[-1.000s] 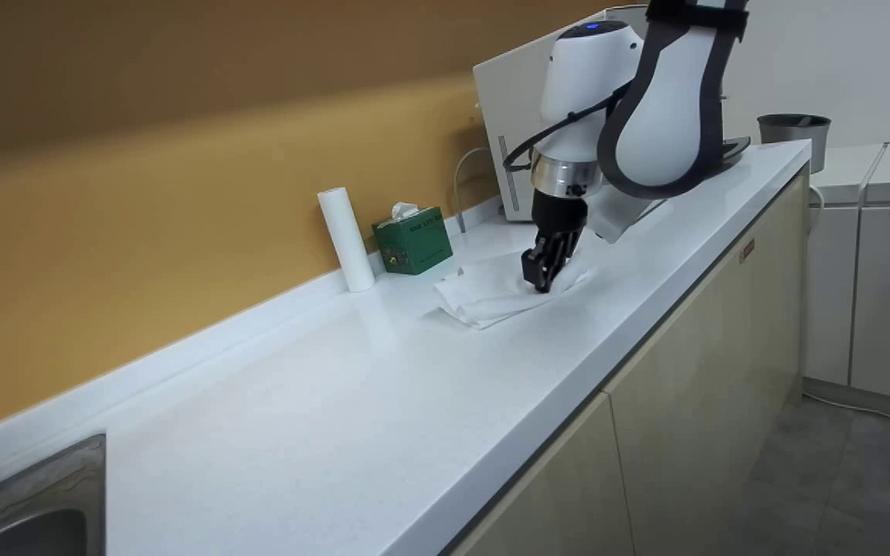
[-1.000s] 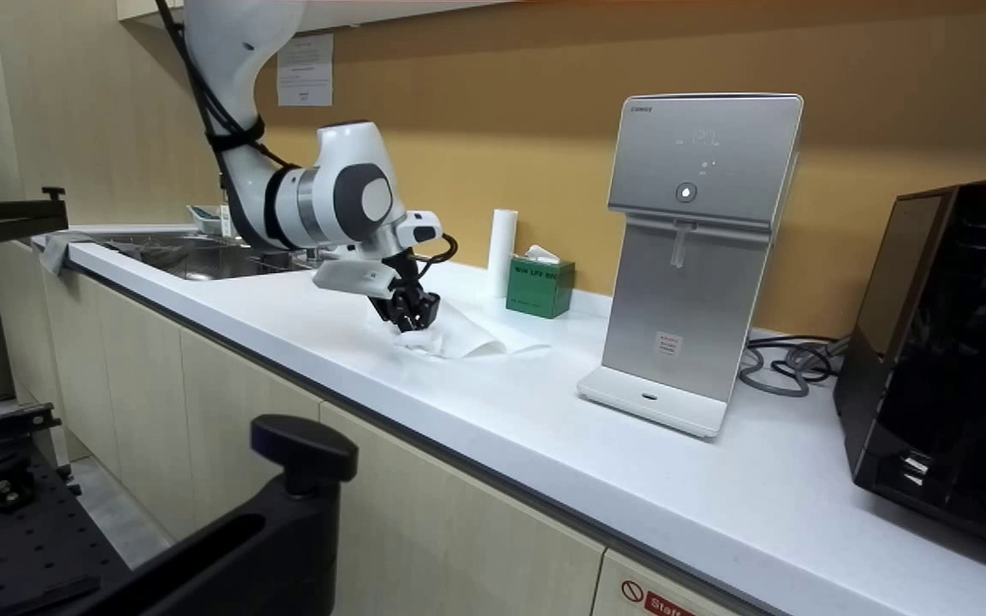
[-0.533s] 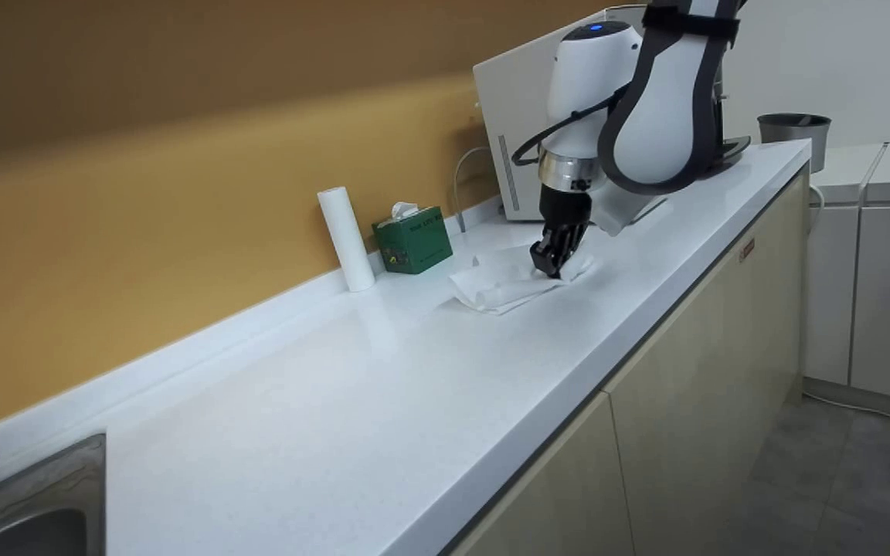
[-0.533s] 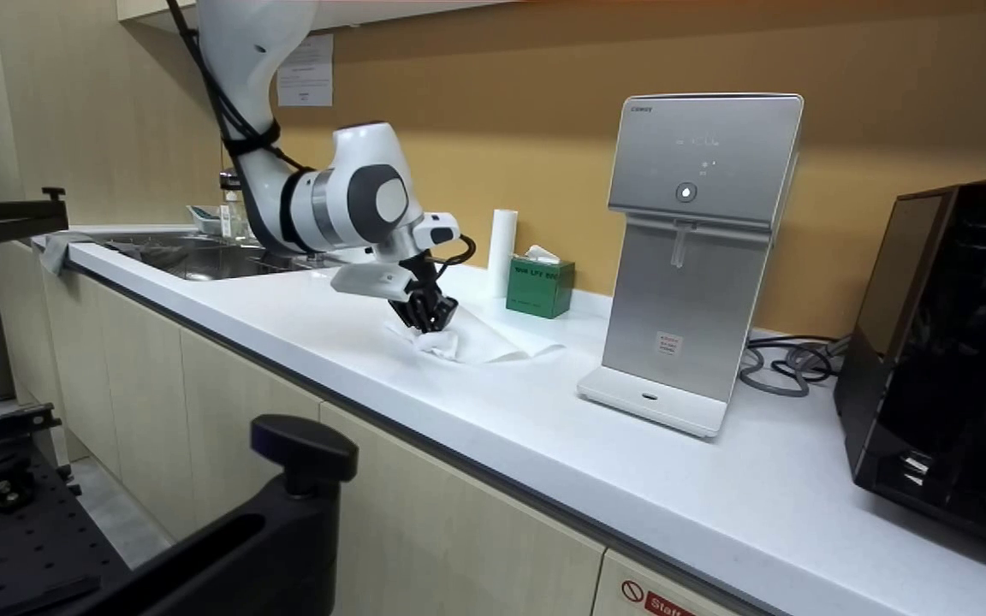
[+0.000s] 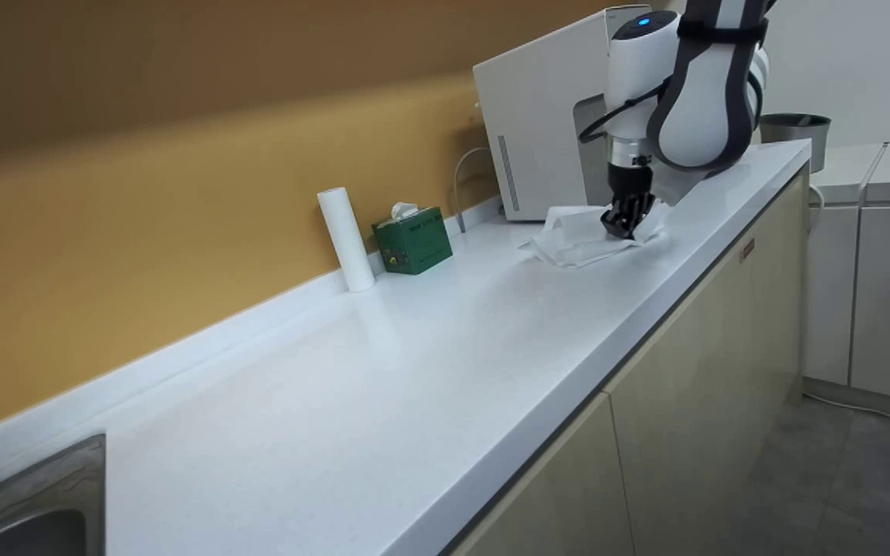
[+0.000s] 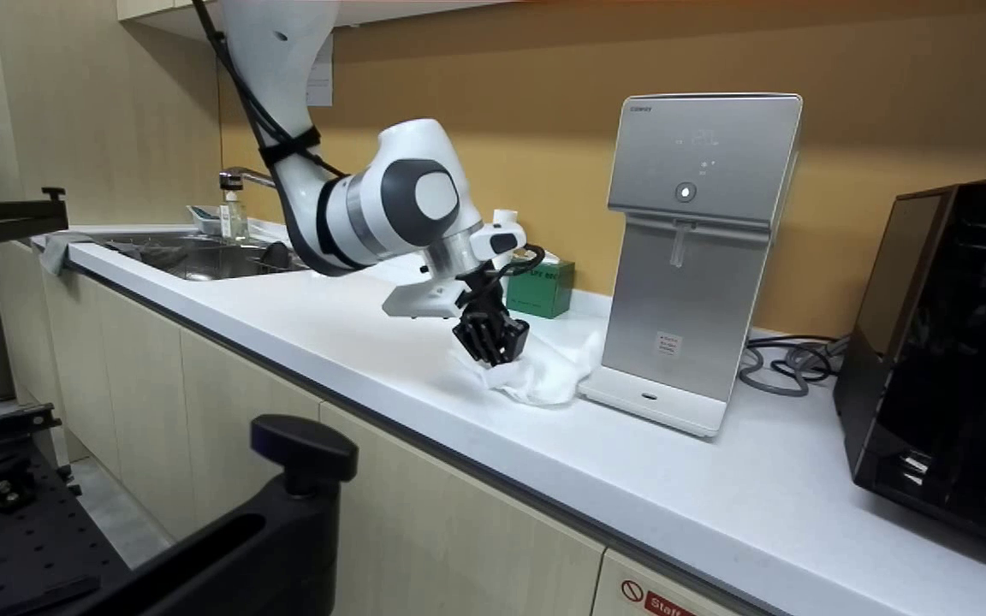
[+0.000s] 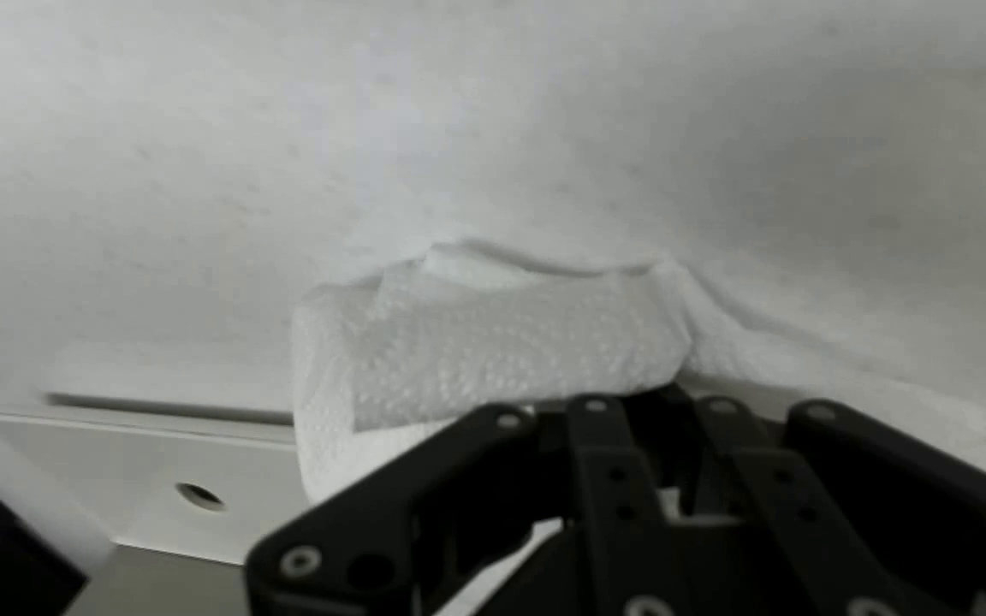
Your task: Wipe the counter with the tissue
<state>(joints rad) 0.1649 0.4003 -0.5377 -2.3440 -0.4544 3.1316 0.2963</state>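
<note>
Black jointed gripper [image 7: 657, 405], pinched on the crumpled white paper tissue [image 6: 544, 378], holds it on the long glossy white counter [image 6: 356, 329], in an exterior view just left of the tall silver water dispenser [image 6: 691, 299], whose base [image 6: 651, 407] could snag it if a stroke runs right.

On white counter [image 5: 321, 417]: tissue [image 5: 578, 239], green box [image 5: 416, 243], white cylinder [image 5: 347, 241], dispenser [image 6: 694, 291], black appliance [image 6: 955, 368]

My gripper [image 7: 662, 402] hides part of the tissue [image 7: 510, 346]. In an exterior view my arm [image 6: 407, 201] covers much of the roll [image 6: 505, 216], a label [image 6: 668, 344] is unreadably small, and the edge crops a black appliance [image 6: 955, 368].
</note>
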